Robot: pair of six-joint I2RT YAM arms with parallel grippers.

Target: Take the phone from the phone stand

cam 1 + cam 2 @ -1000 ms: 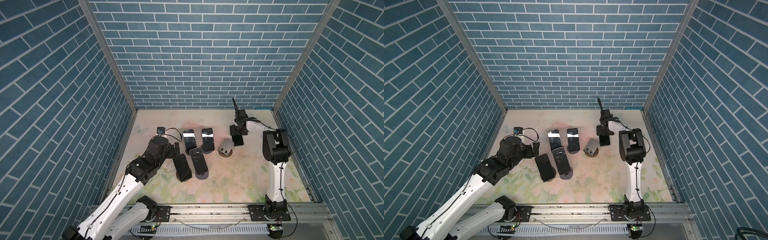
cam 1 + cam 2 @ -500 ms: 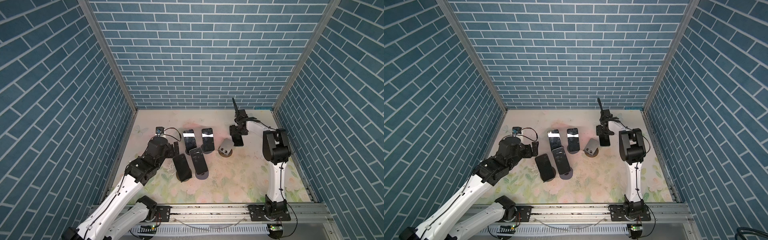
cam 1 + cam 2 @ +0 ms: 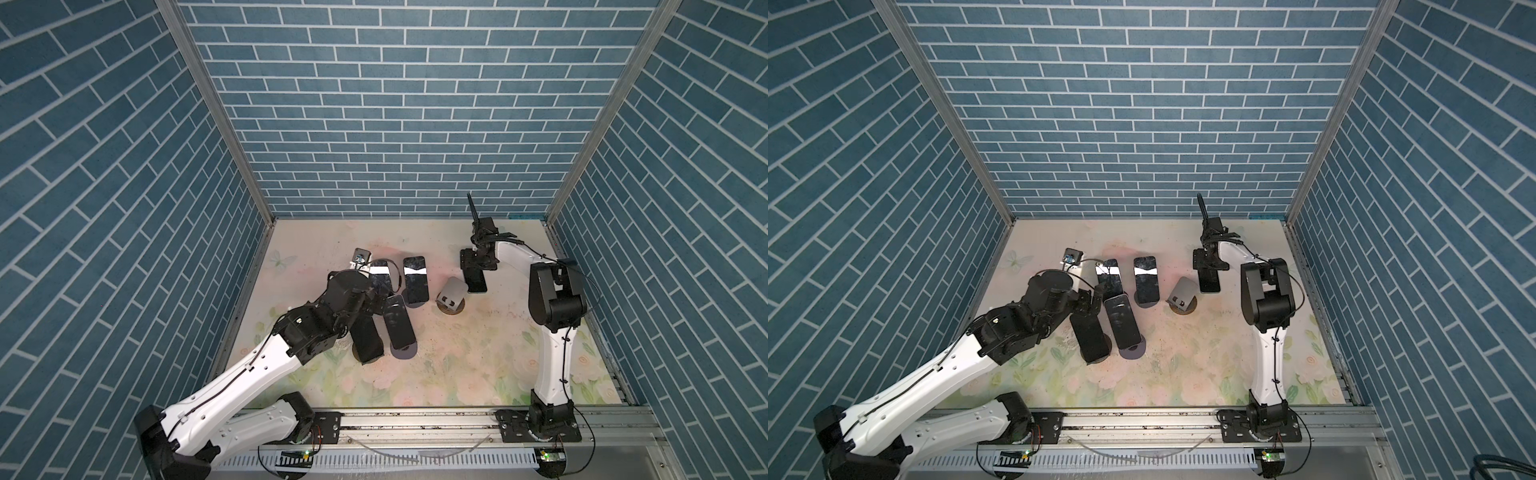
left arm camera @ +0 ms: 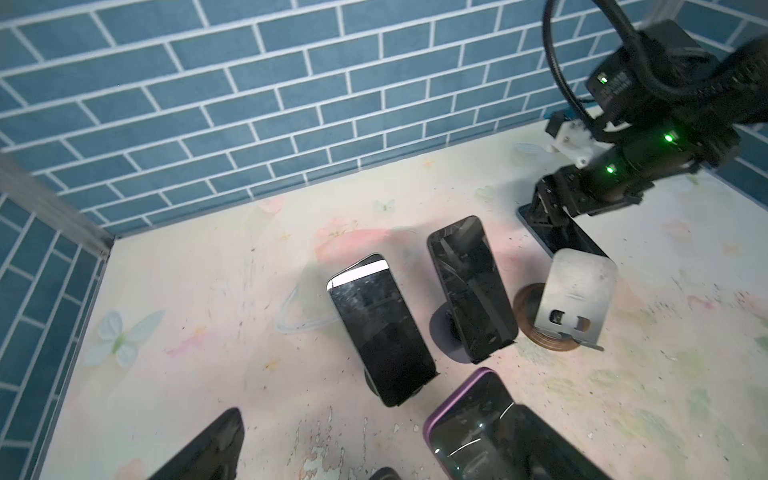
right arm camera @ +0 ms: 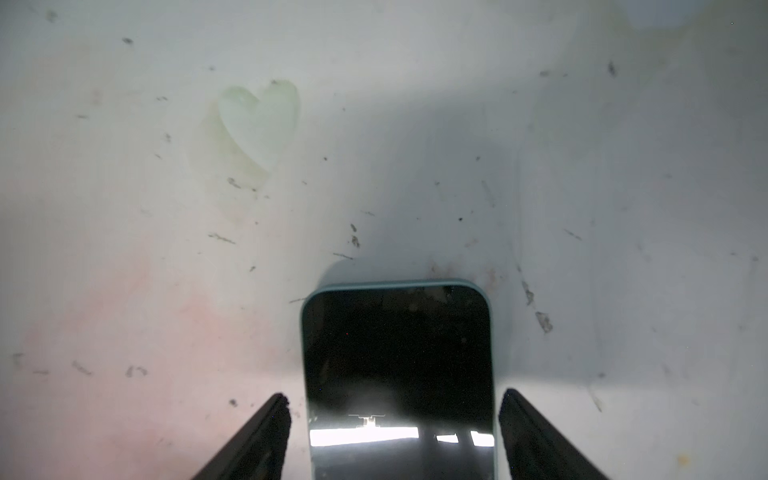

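Right gripper [image 5: 395, 395] widened; phone [image 5: 397, 345] between jaws, touching neither.

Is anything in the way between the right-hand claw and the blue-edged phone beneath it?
Nothing visible is. The blue-edged phone lies on the table between the open fingers of the right gripper, with a strip of bare table showing on each side of it.

- At the left gripper [image 3: 1091, 296]: swung right, toward the middle, now just behind the top end of the front-left phone [image 3: 1089, 338].
- At the right gripper [image 5: 392, 397]: spread wider, now clear of both sides of the flat phone [image 5: 397, 340].
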